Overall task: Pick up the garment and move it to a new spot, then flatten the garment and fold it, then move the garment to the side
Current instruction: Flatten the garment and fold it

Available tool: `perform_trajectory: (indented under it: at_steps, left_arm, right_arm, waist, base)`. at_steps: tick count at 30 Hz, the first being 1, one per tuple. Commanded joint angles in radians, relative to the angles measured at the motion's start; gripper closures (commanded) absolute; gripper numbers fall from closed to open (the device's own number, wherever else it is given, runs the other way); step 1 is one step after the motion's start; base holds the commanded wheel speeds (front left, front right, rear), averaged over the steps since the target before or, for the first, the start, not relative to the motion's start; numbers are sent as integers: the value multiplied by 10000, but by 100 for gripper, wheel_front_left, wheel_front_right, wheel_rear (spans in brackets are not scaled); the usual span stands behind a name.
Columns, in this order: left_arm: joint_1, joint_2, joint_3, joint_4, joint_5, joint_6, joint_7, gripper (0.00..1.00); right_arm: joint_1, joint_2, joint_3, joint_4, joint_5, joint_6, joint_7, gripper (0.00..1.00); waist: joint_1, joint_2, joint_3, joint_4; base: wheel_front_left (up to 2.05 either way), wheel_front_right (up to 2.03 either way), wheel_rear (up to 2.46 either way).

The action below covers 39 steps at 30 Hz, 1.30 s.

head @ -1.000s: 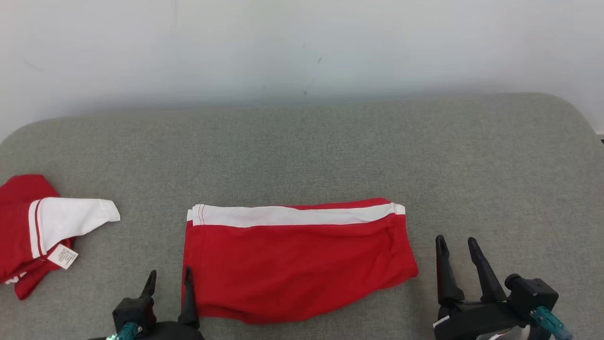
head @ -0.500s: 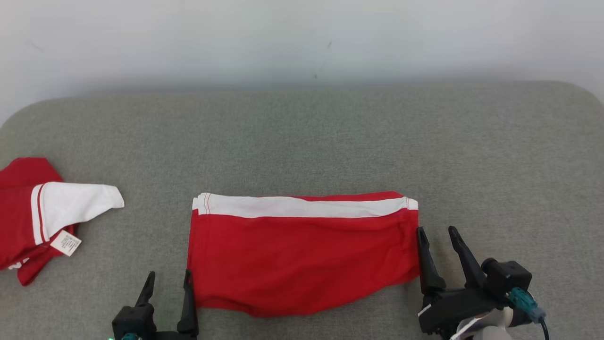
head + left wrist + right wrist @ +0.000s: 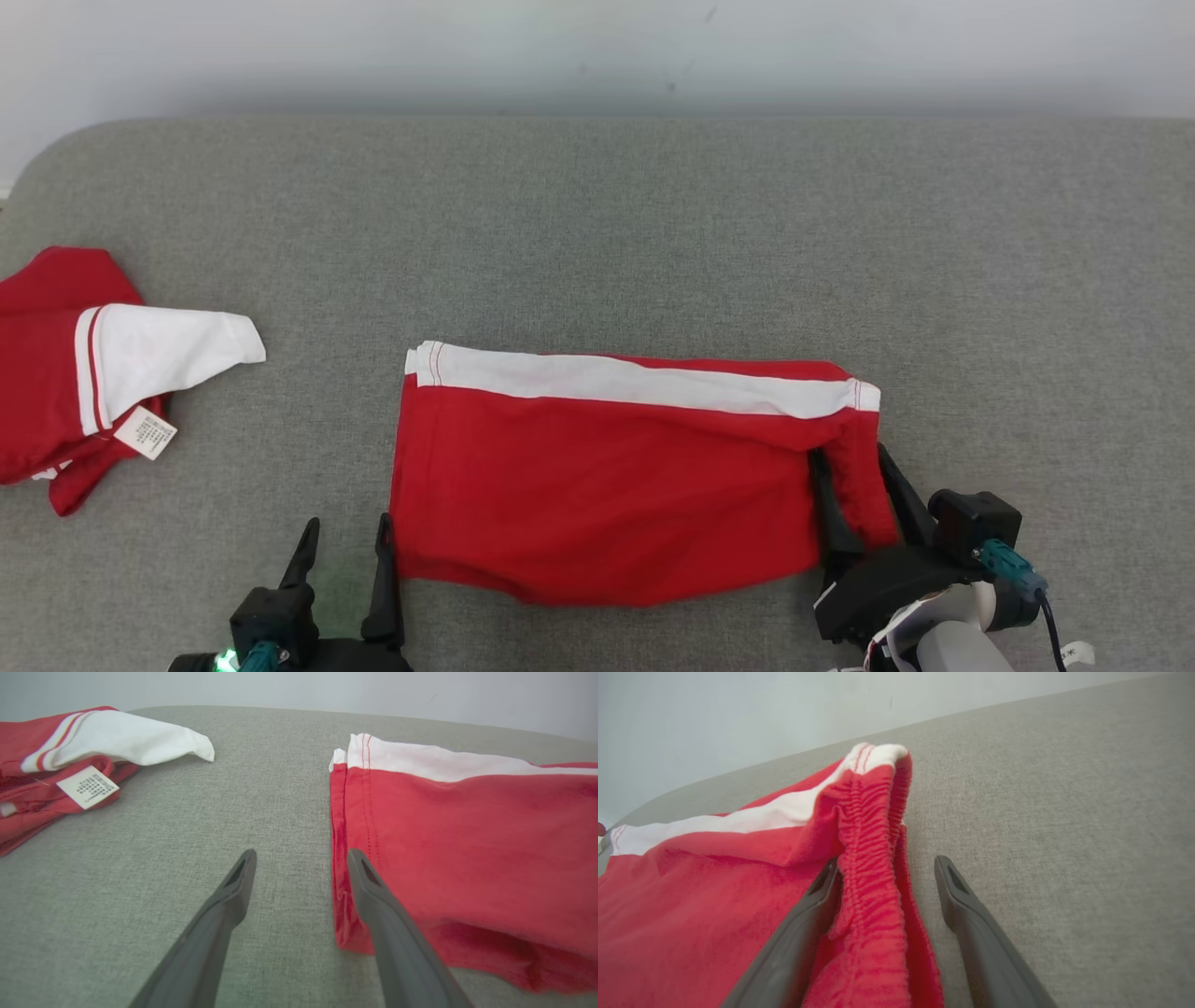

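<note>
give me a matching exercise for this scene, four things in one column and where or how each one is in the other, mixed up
1 left gripper
2 right gripper
3 folded shorts
4 labelled garment

a far left of the grey surface
b open, straddling the waistband
c centre, white stripe along the far edge
d open, at the shorts' left edge

Pairs: 1-d, 2-b, 3-c, 4-a

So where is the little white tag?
In the head view the white tag lies at the far left of the grey cushion, on the crumpled red garment next to its white flap, well left of the folded shorts.
</note>
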Motion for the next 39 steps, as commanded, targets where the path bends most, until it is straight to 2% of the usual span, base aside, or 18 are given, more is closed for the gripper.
perform_trajectory:
  at_steps: [1, 10, 11, 12, 13, 14, 20, 30, 34, 39]
  left_arm:
    - [-109, -13, -31, 0, -16, -44, -32, 0]
    - [-259, -9, -271, 86, -52, -40, -32, 0]
    - [-261, -9, -278, 86, -50, -33, -32, 0]
    - [-259, -11, -278, 84, -37, -38, -32, 0]
    - [-252, -9, -269, 88, -22, -43, -32, 0]
    - [-236, -9, -257, 90, -17, -37, -33, 0]
    - [-139, -10, -190, 118, -29, -13, -33, 0]
    - [35, -10, -123, 184, 53, -39, -33, 0]
    - [35, -11, -167, 222, 44, -59, -33, 0]
    - [54, -10, -246, 261, -38, -44, -33, 0]
  right_arm:
    - [-69, 22, 28, 71, 12, -27, 1, 0]
    - [-409, 27, 333, 1214, 588, -27, 18, 2]
    - [-423, 28, 388, 1276, 733, -27, 21, 16]
    - [-426, 31, 444, 1314, 820, -27, 30, 45]
    - [-420, 34, 489, 1361, 873, -27, 35, 64]
    - [-407, 37, 508, 1405, 1009, -27, 41, 100]
    - [-334, -60, 266, 1271, 1369, -27, 27, 100]
    - [-433, -686, -640, 728, 1610, -27, 1, 100]
    - [-480, -676, -274, 428, 1699, -27, 1, 100]
    - [-561, -529, 917, -151, 2237, -27, 1, 100]
  waist:
    - [-1, -1, 116, 60]
    - [-1, -1, 262, 121]
    - [-1, -1, 271, 124]
    - [-1, -1, 279, 127]
    - [-1, -1, 281, 127]
    - [-1, -1, 279, 124]
    - [-1, -1, 203, 58]
    - [-1, -1, -182, -292]
    - [-1, -1, -260, -398]
    - [-1, -1, -312, -442]
  base:
    - [0, 0, 0]
    - [0, 0, 0]
    - [0, 0, 0]
    - [0, 0, 0]
    - [0, 0, 0]
    - [0, 0, 0]
    - [0, 0, 0]
    - [0, 0, 0]
    - [0, 0, 0]
    - [0, 0, 0]
